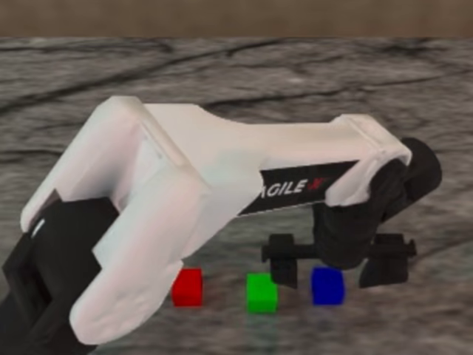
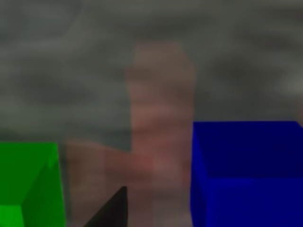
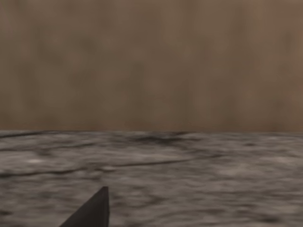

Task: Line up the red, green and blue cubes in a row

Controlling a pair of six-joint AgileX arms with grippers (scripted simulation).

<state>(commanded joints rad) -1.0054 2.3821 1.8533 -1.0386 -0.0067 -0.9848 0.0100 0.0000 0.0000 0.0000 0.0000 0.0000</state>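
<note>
Two black fingers of the left gripper [image 1: 336,268] stand spread wide either side of the small deep-blue solid cube [image 1: 327,285], not touching it, so the jaws are open and empty. Just left of it sits the small bright-green solid cube [image 1: 261,291], then the small bright-red solid cube [image 1: 187,287], all on the grey marbled table [image 1: 222,81] near its front edge. The three look evenly spaced in one straight line, so the row seems done; only pulling the left arm away remains. The right gripper is out of the top view; fingers cannot be told.
</note>
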